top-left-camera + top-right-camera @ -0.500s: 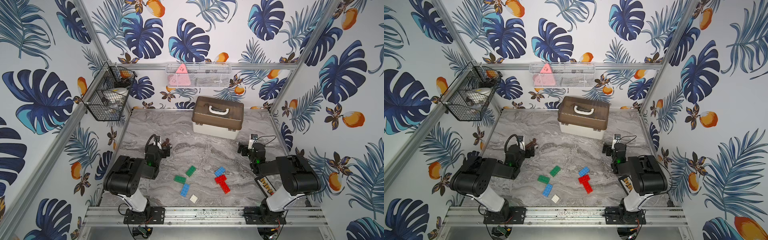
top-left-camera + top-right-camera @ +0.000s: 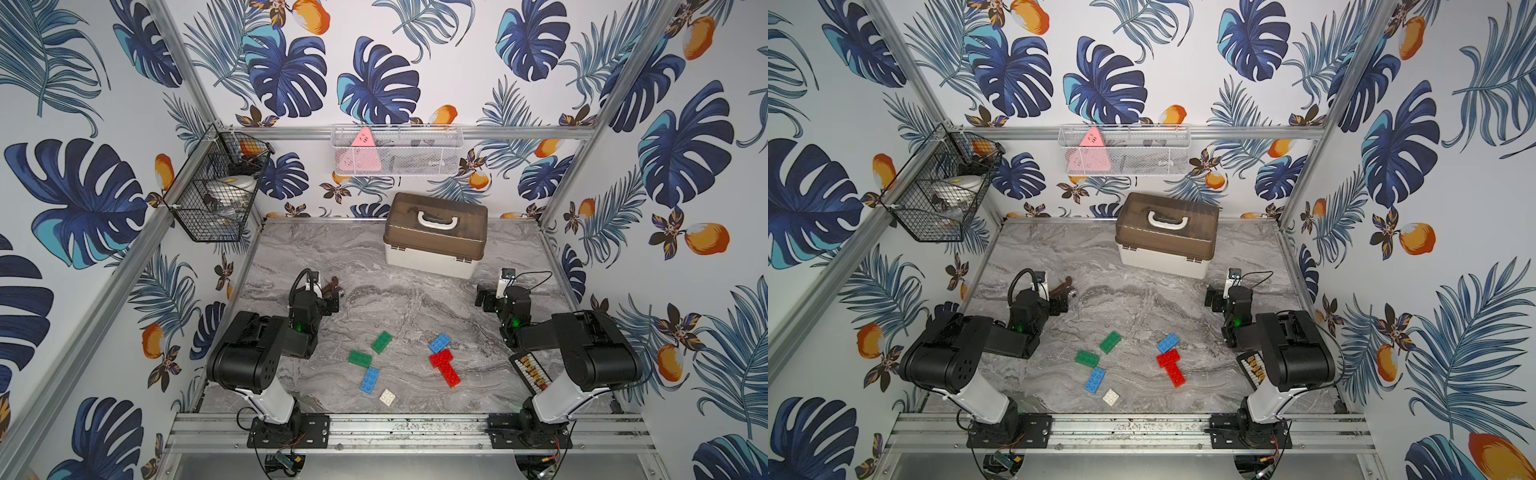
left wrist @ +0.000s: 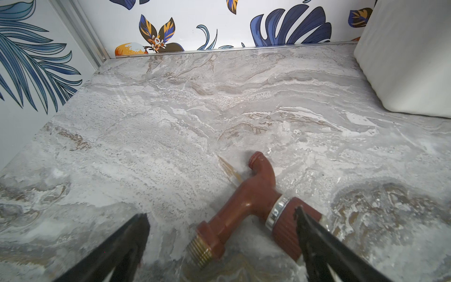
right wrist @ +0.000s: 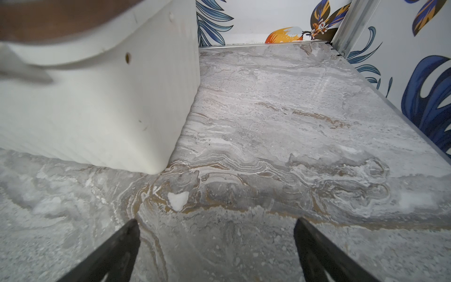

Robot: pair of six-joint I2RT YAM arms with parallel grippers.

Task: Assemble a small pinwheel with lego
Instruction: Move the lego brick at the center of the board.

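**Marble Top, Bricks Loose, Both Grippers Spread Wide**

Grey veined marble tabletop [image 2: 374, 266] fills a booth papered with blue leaves. Near its front edge, the small studded plastic lego bricks [image 2: 1088, 358] lie loose in two clusters. Toward the left arm [image 2: 257, 353] sit two green oblongs [image 2: 382, 342], a blue oblong [image 2: 370, 380] just beside one of them, and the white square brick [image 2: 387, 397] nearest the front. Toward the right arm [image 2: 590, 353], a second blue oblong [image 2: 439, 343] lies just beside two red oblongs [image 2: 451, 372] that touch in a T.

Both arms are folded back, well apart from the bricks. The left gripper [image 3: 219, 213] has its fingers spread wide. A reddish-brown plastic tap fitting [image 3: 253, 195] lies on the marble between them, unclamped; whether a finger touches it I cannot tell. The right gripper [image 4: 215, 220] is likewise spread, with bare marble between its fingers, near the white plastic storage box with a brown lid [image 2: 432, 245]. A black tray of yellow beads [image 2: 532, 372] lies partly under the right arm.
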